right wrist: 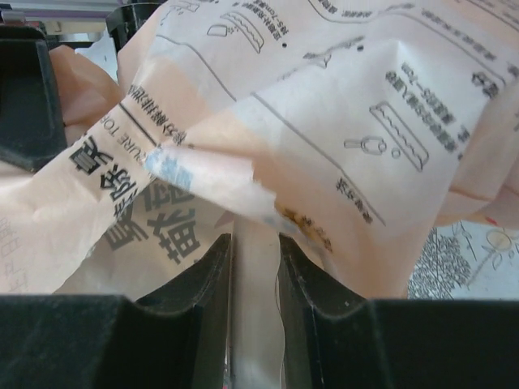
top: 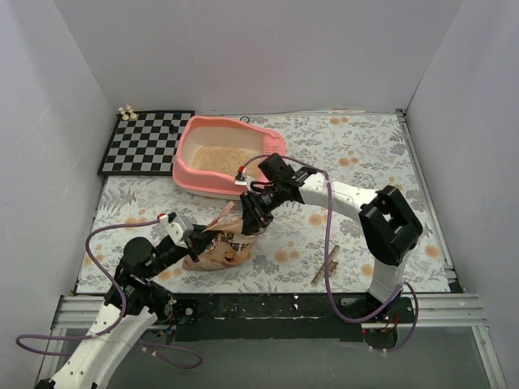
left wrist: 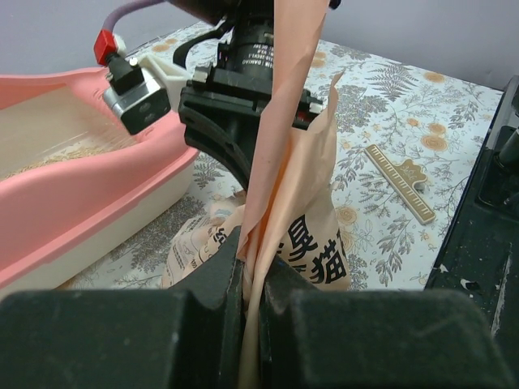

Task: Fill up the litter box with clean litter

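The pink litter box (top: 188, 166) stands at the back middle, with pale beige clean litter (top: 223, 156) on its floor. In the left wrist view its pink wall (left wrist: 73, 194) fills the left side. A crinkled tan printed bag (top: 223, 251) stands in front of it. My left gripper (top: 195, 237) is shut on the bag's upper edge (left wrist: 280, 186). My right gripper (top: 255, 212) reaches down into the bag's mouth from above. It is shut on a pale, smooth fold of the bag (right wrist: 254, 308). Folds of the bag (right wrist: 340, 121) lie around its fingertips.
A checkerboard (top: 146, 142) lies at the back left with small pale pieces (top: 126, 113) at its corner. A wooden ruler-like strip (top: 327, 265) rests on the floral cloth right of the bag. White walls close in the left, back and right sides.
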